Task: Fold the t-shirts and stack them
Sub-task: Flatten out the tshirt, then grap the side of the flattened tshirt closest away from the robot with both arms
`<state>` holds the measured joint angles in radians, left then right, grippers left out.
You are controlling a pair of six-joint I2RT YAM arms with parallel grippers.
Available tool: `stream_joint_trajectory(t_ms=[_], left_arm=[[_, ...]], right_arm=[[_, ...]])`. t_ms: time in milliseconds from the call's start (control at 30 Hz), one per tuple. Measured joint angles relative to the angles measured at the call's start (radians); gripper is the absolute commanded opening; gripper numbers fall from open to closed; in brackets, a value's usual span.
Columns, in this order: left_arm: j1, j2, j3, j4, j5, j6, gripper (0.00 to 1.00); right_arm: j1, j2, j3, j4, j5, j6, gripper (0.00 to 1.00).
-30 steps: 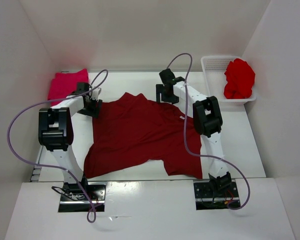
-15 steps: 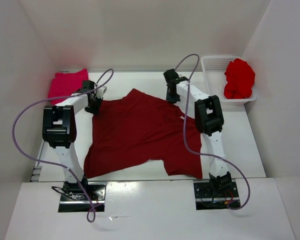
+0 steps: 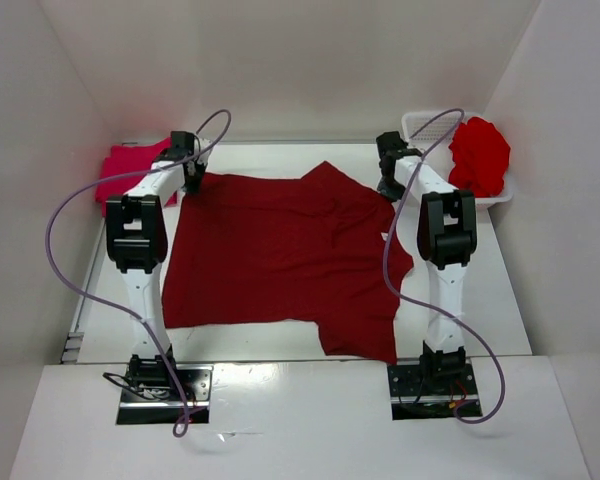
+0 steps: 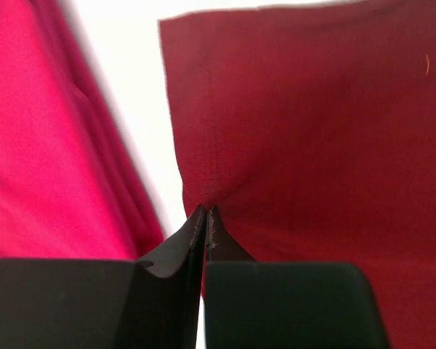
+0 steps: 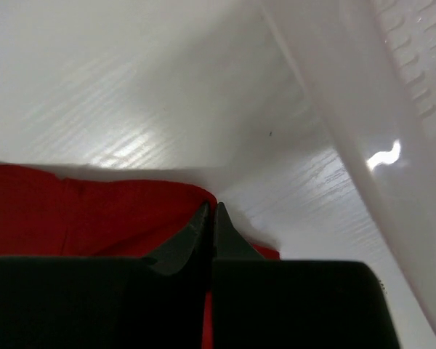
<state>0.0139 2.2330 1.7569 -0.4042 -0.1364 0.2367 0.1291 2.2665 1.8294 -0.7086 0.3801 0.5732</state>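
Fingers of the left gripper and right gripper were pinched shut on the maroon shirt. Only the overhead view showed a red shirt right of the right-hand pair.

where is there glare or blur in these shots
Left wrist: the pink shirt is smeared out of focus, the dark red shirt sharper. Right wrist: a white glint on the basket wall, sheen on the table. Top external: evenly lit, sharp.

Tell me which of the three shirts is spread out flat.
The dark maroon t-shirt, mid-table. The pink t-shirt lies bunched far left; the bright red t-shirt is heaped in the basket.
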Motion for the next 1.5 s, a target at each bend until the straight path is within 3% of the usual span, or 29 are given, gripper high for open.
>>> stream_joint_trajectory(t_ms=[233, 267, 300, 333, 367, 433, 500, 600, 833, 933, 1100, 1267, 1367, 1500], left_arm=[[0.0, 0.116, 0.261, -0.061, -0.024, -0.003, 0.0], [0.0, 0.132, 0.294, -0.069, -0.024, -0.004, 0.0], [0.0, 0.146, 0.323, -0.076, -0.024, -0.007, 0.08], [0.0, 0.155, 0.34, -0.083, -0.023, -0.008, 0.2], [0.0, 0.157, 0.346, -0.09, -0.02, -0.008, 0.41], [0.0, 0.153, 0.343, -0.104, -0.008, -0.005, 0.71], [0.0, 0.123, 0.287, -0.092, 0.008, -0.023, 0.77], [0.0, 0.0, 0.112, -0.088, 0.025, -0.022, 0.81], [0.0, -0.509, -0.314, -0.112, 0.068, 0.096, 0.81], [0.0, -0.673, -0.472, -0.119, 0.078, 0.134, 0.81], [0.0, -0.673, -0.629, -0.182, 0.09, 0.158, 0.81], [0.017, -0.701, -0.747, -0.244, 0.069, 0.196, 0.81], [0.035, -0.727, -0.798, -0.248, 0.048, 0.209, 0.81], [0.043, -0.733, -0.849, -0.237, 0.035, 0.206, 0.81]], right_arm=[[-0.008, 0.0, 0.106, -0.009, 0.028, 0.043, 0.02], [-0.012, 0.0, 0.112, -0.01, 0.028, 0.048, 0.18], [-0.016, 0.0, 0.116, -0.009, 0.027, 0.052, 0.32], [-0.021, 0.0, 0.119, -0.009, 0.02, 0.055, 0.52], [-0.026, 0.0, 0.122, -0.01, 0.007, 0.05, 0.77], [-0.025, 0.0, 0.131, -0.009, -0.021, 0.03, 0.89], [-0.016, -0.011, 0.132, -0.007, -0.028, 0.005, 0.98], [0.028, -0.098, 0.052, -0.004, 0.006, -0.037, 1.0], [0.259, -0.549, -0.296, -0.008, 0.085, -0.059, 1.0], [0.305, -0.67, -0.391, -0.011, 0.08, -0.057, 1.0], [0.29, -0.669, -0.459, -0.01, 0.045, -0.047, 0.98], [0.312, -0.713, -0.685, -0.036, -0.027, 0.033, 0.98], [0.388, -0.753, -0.805, -0.082, -0.058, 0.118, 0.98], [0.522, -0.75, -0.824, -0.134, -0.083, 0.21, 0.95]])
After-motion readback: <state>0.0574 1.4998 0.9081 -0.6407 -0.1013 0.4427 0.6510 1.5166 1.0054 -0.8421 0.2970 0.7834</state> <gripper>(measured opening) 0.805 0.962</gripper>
